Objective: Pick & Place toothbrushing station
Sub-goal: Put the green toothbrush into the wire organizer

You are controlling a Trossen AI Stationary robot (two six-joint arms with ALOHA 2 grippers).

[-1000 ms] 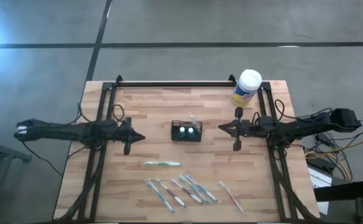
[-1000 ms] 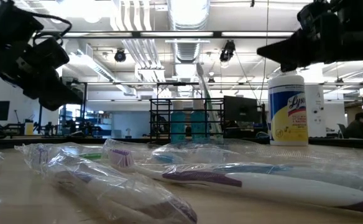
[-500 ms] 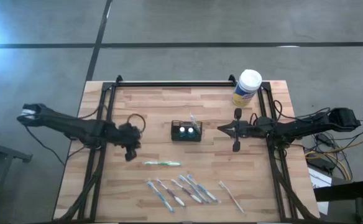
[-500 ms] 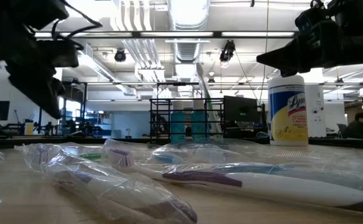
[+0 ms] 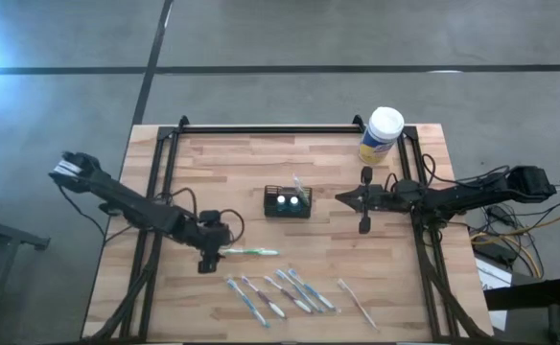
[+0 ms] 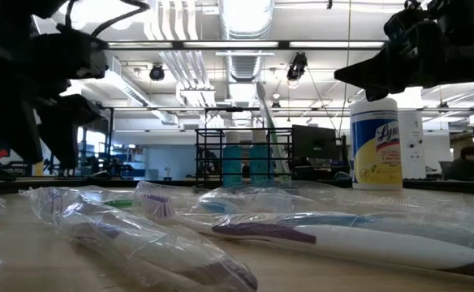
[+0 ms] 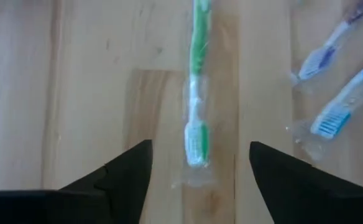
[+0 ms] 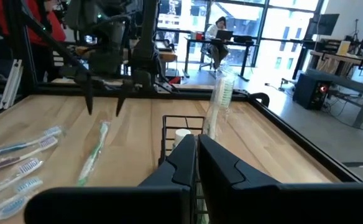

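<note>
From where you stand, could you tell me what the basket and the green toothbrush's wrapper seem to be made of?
Basket: thin black wire grid, likely coated metal, matte.
Green toothbrush wrapper: clear, glossy film, probably plastic; the wood shows through its crinkled edges.

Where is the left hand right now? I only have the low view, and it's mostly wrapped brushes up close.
Observer: In the high view the left hand is at one end of the green toothbrush. That brush lies alone between the basket and the row of other brushes.
Operator: Is it open?
Observer: Yes. Its wrist view shows the fingers spread wide on either side of the wrapped bristle end, not touching it.
Operator: And the right hand?
Observer: The right hand is shut and empty, beside the basket and pointing at it.
</note>
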